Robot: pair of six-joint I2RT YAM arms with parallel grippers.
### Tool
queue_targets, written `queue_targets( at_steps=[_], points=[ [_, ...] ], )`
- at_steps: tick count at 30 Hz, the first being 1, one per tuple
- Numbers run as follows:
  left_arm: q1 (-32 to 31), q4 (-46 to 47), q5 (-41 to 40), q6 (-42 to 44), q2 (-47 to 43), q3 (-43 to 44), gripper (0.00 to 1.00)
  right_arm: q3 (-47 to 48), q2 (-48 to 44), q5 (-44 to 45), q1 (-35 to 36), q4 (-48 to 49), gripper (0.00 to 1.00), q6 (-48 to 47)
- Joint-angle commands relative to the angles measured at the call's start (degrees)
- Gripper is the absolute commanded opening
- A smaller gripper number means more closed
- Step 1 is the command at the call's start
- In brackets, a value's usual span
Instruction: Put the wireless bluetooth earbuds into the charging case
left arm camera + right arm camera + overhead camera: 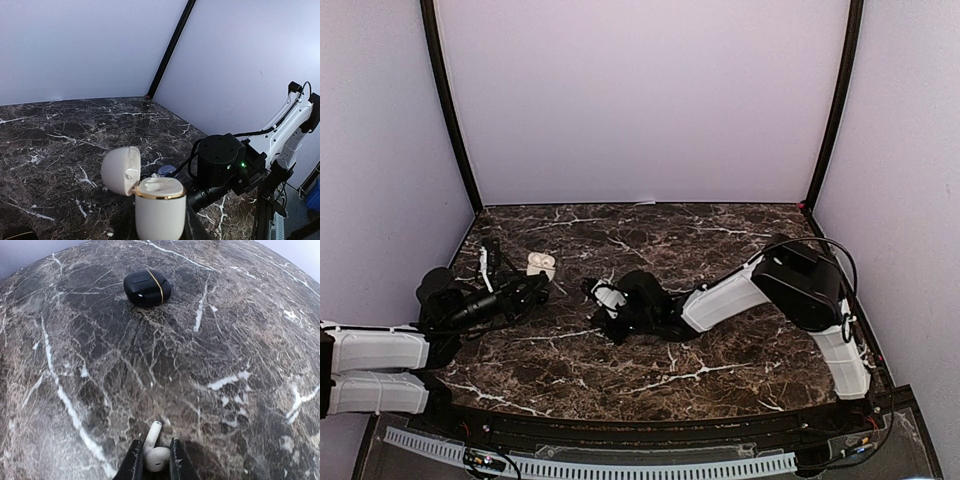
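Right gripper (pixel 154 447) pinching a white stemmed earbud (pixel 157 458) at the marble table (pixel 235 330), left gripper (pixel 532 284) clamped on the open white charging case (pixel 160 212): best carried across slowly, stem aligned over its well before release

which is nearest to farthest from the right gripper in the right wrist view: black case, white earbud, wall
1. white earbud, between the right gripper fingers, bottom centre
2. black case, closed, farther up, left of centre
3. wall, top left corner, farthest
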Motion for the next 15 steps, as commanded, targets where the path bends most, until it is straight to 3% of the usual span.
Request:
queue_targets(
  at_steps=[1,8,15],
  points=[
    [0.21,0.17,3.83,0.57,1.08,0.64,0.17,-8.13,-5.14,-0.88,-0.37,-2.04,0.02,1.13],
    [-1.69,2.61,12.9,0.71,8.06,1.77,0.17,-25.0,-17.94,-3.47,0.11,1.07,0.03,2.15],
    [-12.92,-3.06,20.11,8.41,19.25,9.75,0.15,-33.44,-31.34,-9.07,-0.02,-4.9,0.03,4.24]
  ],
)
